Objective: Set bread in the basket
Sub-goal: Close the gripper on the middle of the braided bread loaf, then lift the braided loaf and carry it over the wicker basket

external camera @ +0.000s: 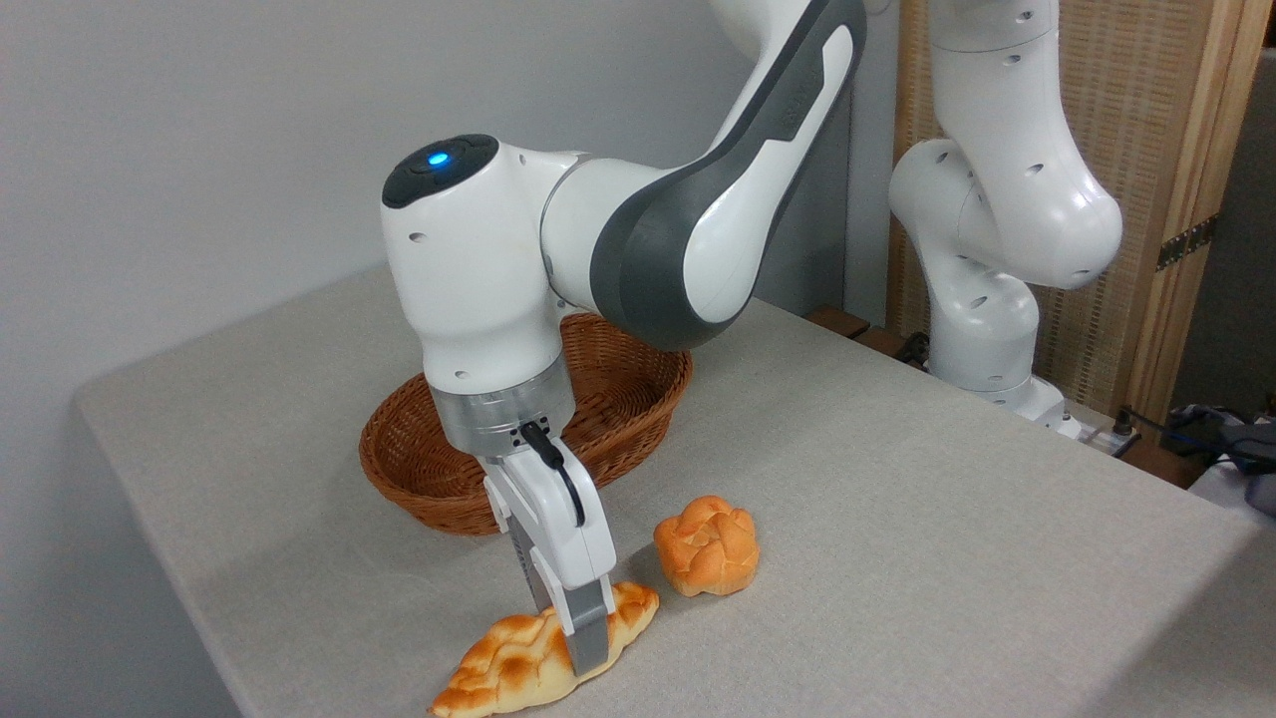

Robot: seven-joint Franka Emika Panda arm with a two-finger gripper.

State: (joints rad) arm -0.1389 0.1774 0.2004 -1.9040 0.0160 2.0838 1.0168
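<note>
— Looking at the gripper (576, 638), where's the bread (543, 653)?
— Right between its fingers, lying longways across them on the table (897, 519).
— Squeezing yet?
— Can't tell. The basket (429, 469) sits behind.

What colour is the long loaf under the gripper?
Golden-orange with pale cream sides: the bread, seen by the fixed camera.

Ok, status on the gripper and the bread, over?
Gripper down astride bread, grip unconfirmed. Bread on table, outside basket. Round bun beside it, clear of path.
</note>
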